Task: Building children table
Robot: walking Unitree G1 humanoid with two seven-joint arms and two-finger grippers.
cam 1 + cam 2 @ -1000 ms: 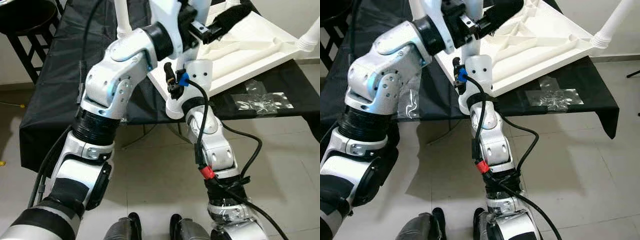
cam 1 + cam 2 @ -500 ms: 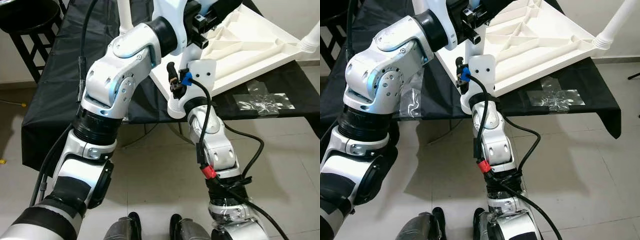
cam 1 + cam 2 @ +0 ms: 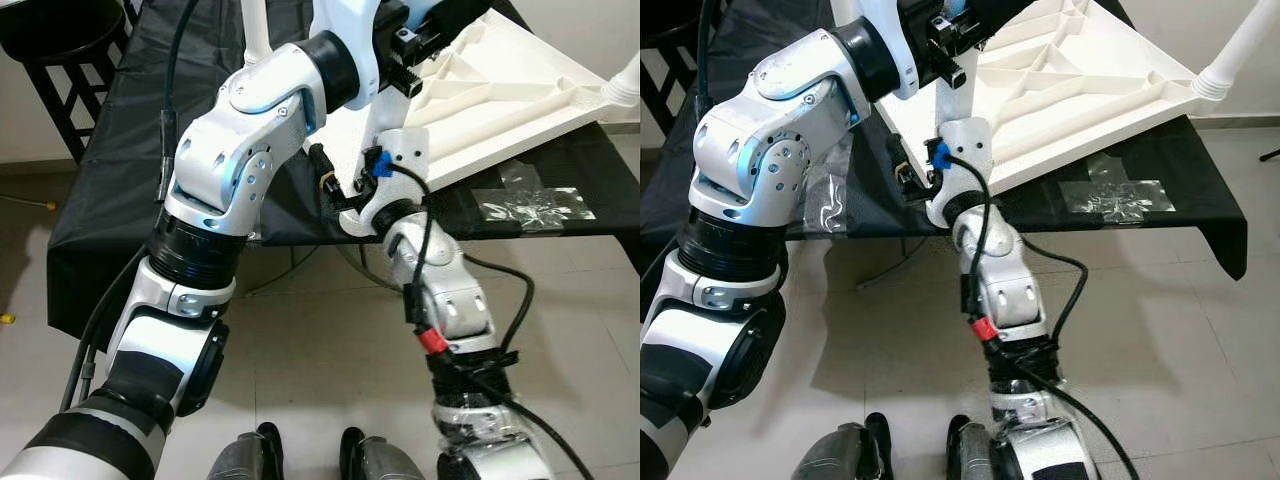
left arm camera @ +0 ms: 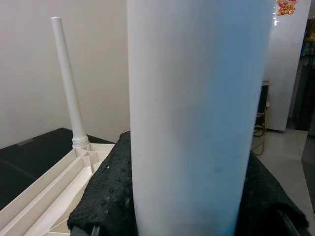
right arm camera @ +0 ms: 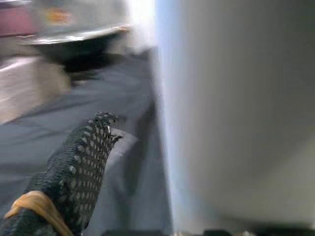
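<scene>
Left claw [image 4: 187, 216]: black fingers [image 4: 106, 196] pinching a white table leg [image 4: 192, 113], upright, close to cam. Right claw [image 5: 118, 196]: one netted finger [image 5: 74, 172] beside a white leg [image 5: 236, 113]; spread or pressed together, cannot tell. Upturned white table top [image 3: 1080, 90], ribbed underside up, lies on bench w/ black cloth [image 3: 1210, 200]; another leg [image 4: 66, 83] stands at its corner. Clear tape on cloth near the top's edge.

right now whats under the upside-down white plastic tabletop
The upside-down white plastic tabletop rests on a black cloth-covered table, beside strips of clear tape. Anything directly beneath the tabletop is covered.
</scene>
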